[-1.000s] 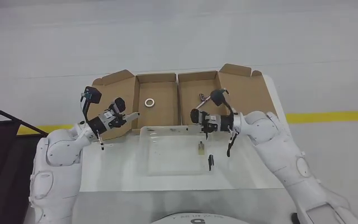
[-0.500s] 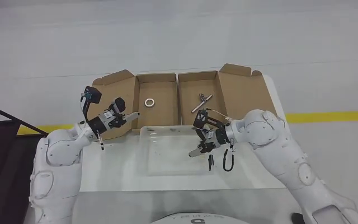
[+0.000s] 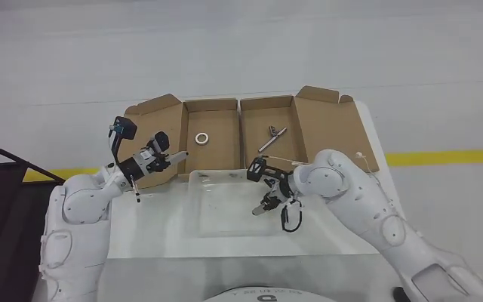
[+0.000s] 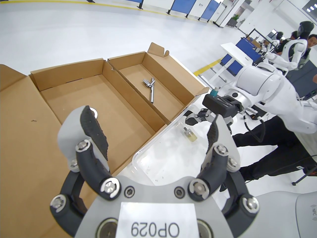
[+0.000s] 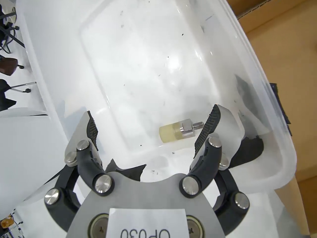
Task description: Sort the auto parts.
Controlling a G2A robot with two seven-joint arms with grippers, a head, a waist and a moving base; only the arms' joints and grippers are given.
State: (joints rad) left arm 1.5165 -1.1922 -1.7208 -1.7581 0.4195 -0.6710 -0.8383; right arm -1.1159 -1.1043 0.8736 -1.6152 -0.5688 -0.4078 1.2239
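- Down into the clear bin (image 5: 250, 58) has come the right claw (image 5: 152, 115) during the last second, from a spot above the bin's far wall. The left arm has not shifted.
- That right claw is spread wide and holds nothing.
- The part (image 5: 177, 132), a pale cylinder with a metal hex collar and a threaded stud, lies on its side on the bin floor between the fingers.
- It sits off centre: the stud tip is just beside one pad (image 5: 206, 127), and the other finger is well apart from it.
- To grip well, the claw probably needs to slide sideways until the part is midway between the fingers. Otherwise the near pad would likely push the part along the slick floor.
- Closing end to end would press on the narrow stud. Turning the wrist to pinch the cylinder's sides looks safer, followed by a slow close and a straight lift clear of the bin wall.
- Against the bin's far side, one cardboard box (image 3: 215, 155) holds a ring (image 3: 201, 138), and the other box (image 3: 260, 121) holds a metal rod (image 3: 272, 138).
- The left claw (image 4: 151, 120) is also open and empty. It hovers just off the bin's far corner, over the ring box's flap (image 4: 24, 149).
- Everything rests on the desk (image 3: 151, 226).
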